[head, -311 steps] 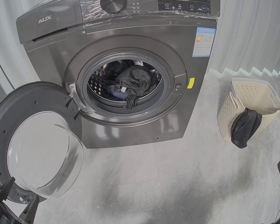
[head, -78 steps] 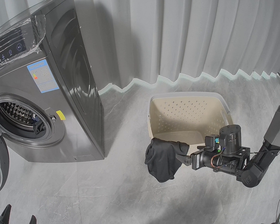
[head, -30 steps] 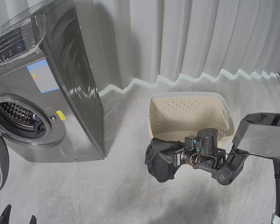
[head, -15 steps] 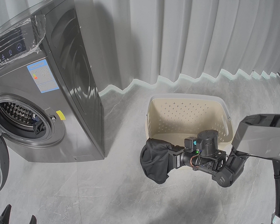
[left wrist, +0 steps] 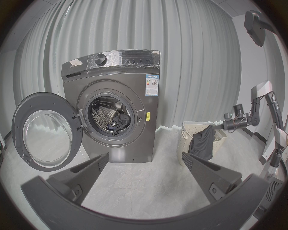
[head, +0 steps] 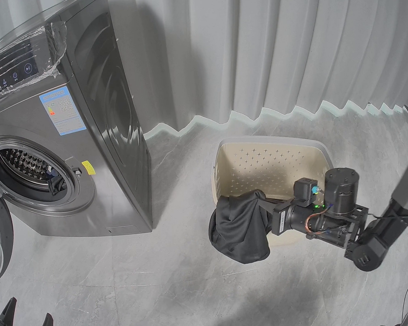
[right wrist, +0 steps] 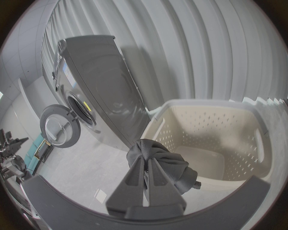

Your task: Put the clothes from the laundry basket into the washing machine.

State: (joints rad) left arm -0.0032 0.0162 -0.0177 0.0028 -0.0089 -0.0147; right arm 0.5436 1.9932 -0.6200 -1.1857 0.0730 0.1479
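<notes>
The right gripper (right wrist: 146, 161) is squeezing shut on a bunch of dark cloth (head: 238, 228), with its two fingers pressing close together on the top folds. The cloth is hanging down long and loose from the gripper, like a soft, floppy bag. It is looking thin and wrinkly, so it is likely going to swing and sag when it is carried. The left gripper (left wrist: 144, 156) is waiting low down and close to the robot, and its fingers are spreading wide around nothing. The smooth grey floor (head: 174, 274) is shining a little all around. Just behind the cloth, the laundry basket (head: 267, 139) is sitting on the floor. It is cream plastic with tiny holes in its walls, and its inside is looking bare. The cloth is dangling by the basket's near corner, down the outside, and I cannot tell if it is rubbing the rim. The washing machine (head: 103, 108) is standing well apart on the robot's left, so the cloth is needing to go that way across the floor. Its round door (left wrist: 45, 131) is hanging wide open, and some dark clothes (left wrist: 118, 122) are lying in the shiny metal drum. Farthest off, a pale curtain (head: 275, 50) is hanging in long folds.
</notes>
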